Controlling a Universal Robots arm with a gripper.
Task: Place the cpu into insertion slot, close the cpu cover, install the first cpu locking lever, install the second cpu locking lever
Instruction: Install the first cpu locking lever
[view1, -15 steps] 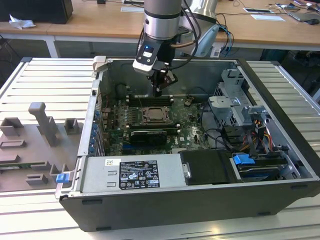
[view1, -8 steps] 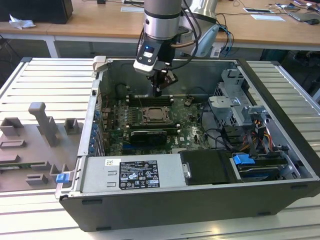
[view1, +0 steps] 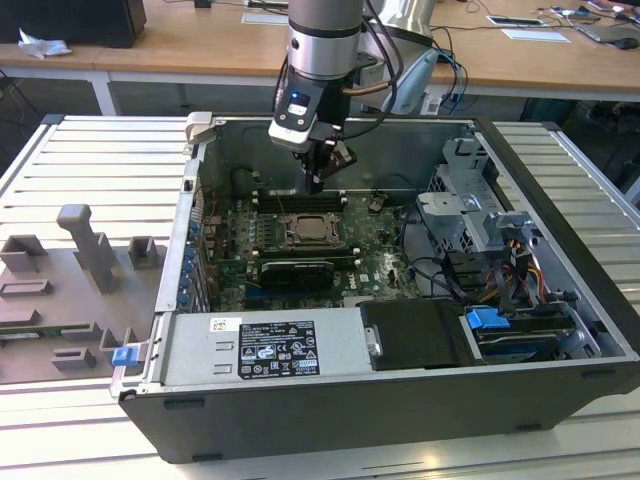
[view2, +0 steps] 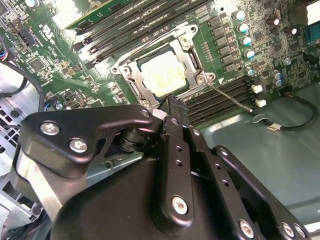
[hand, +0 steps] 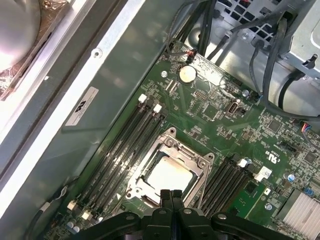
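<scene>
The cpu (hand: 167, 176) (view2: 162, 75) lies flat in the insertion slot (view1: 305, 232) on the green board, its pale metal top showing through the window of the cpu cover (hand: 172, 148) (view2: 192, 59), which lies down over it. A thin wire locking lever (view2: 230, 96) runs from a socket corner out across the memory slots. My gripper (view1: 315, 183) (hand: 172, 195) (view2: 171, 106) hangs above the socket's edge, fingers shut together with nothing between them.
The board sits in an open computer case (view1: 560, 150) on a slatted table. Black memory slots (hand: 117, 150) flank the socket. A drive cage and cables (view1: 480, 230) fill the exterior view's right, a power supply (view1: 265, 345) the front. Grey fixtures (view1: 85, 250) stand at the left.
</scene>
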